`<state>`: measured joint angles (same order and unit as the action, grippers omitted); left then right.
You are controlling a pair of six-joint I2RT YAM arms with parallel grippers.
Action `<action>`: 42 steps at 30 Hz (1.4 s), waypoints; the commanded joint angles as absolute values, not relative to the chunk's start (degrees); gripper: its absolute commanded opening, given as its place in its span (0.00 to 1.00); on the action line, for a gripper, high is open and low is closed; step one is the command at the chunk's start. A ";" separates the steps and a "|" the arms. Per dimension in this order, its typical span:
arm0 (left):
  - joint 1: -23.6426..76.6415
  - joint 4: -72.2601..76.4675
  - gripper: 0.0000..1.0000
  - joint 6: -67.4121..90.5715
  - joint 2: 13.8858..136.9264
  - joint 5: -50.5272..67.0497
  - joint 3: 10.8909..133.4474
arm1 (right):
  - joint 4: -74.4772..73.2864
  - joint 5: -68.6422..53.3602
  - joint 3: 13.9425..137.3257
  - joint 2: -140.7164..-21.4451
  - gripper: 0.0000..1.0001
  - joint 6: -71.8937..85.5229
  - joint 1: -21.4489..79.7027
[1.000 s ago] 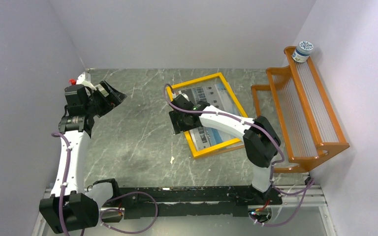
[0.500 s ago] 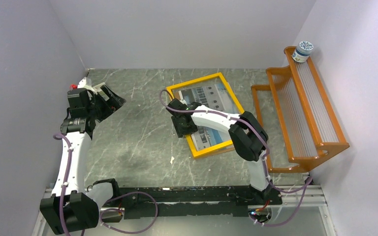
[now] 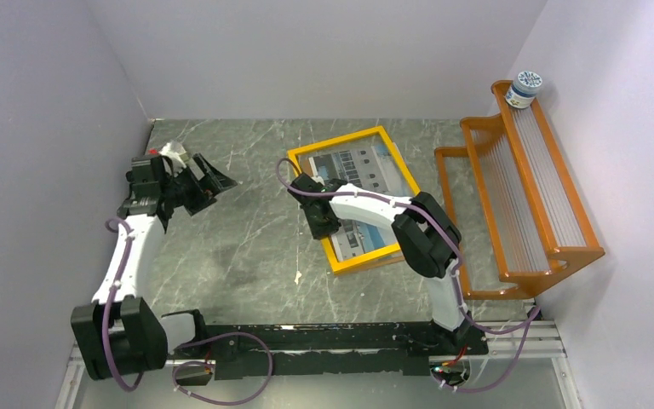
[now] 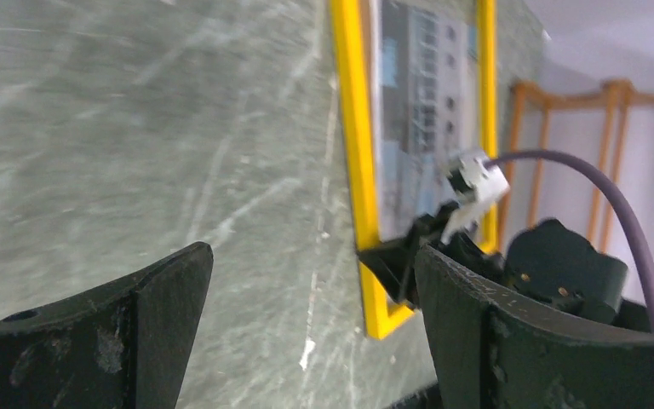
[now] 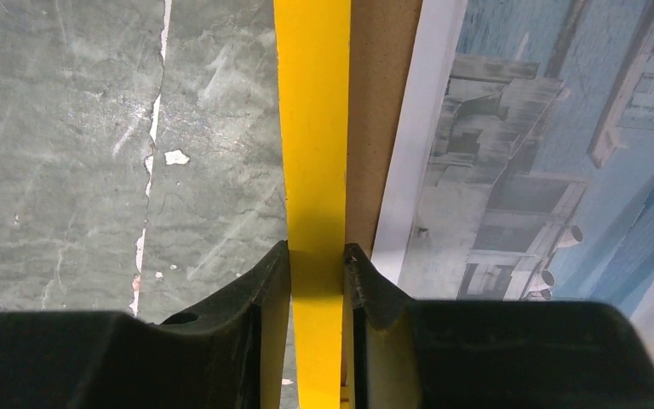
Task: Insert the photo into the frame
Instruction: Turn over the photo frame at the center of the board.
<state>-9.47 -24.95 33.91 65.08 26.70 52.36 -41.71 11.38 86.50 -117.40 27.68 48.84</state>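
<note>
A yellow-bordered frame point(image 3: 366, 261) lies flat on the grey marble worktop point(image 3: 247, 230), toward 1 o'clock from its middle. The photo point(image 3: 366, 164) of a white building and blue sky lies inside it, face up. A strip of brown backing point(image 5: 379, 102) shows beside the print. The right hand point(image 5: 317, 256) pinches the frame's 9 o'clock border. The left hand point(image 3: 213, 181) hangs wide open at 9 o'clock, holding nothing. An orange slatted rack point(image 3: 528, 196) stands at 3 o'clock, with a small jar point(image 3: 525, 88) on its far end.

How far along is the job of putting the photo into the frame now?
Nearly done: the photo lies inside the frame. In hand: the right gripper pinches its yellow border, while the left gripper hangs open, apart. Left: probably straightening the crooked photo, then letting go.
</note>
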 commanded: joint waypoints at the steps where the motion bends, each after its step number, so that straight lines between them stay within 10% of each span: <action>1: -5.54 -18.83 0.94 33.33 71.00 43.17 54.01 | -39.70 13.02 85.80 -112.55 0.25 27.81 48.76; 28: 11.88 18.15 0.85 56.50 113.08 45.17 64.20 | -28.22 0.41 76.04 -97.38 0.22 23.73 48.16; 42: 12.56 27.43 0.07 63.45 113.29 46.01 63.12 | -33.79 2.09 78.15 -98.13 0.33 22.68 48.25</action>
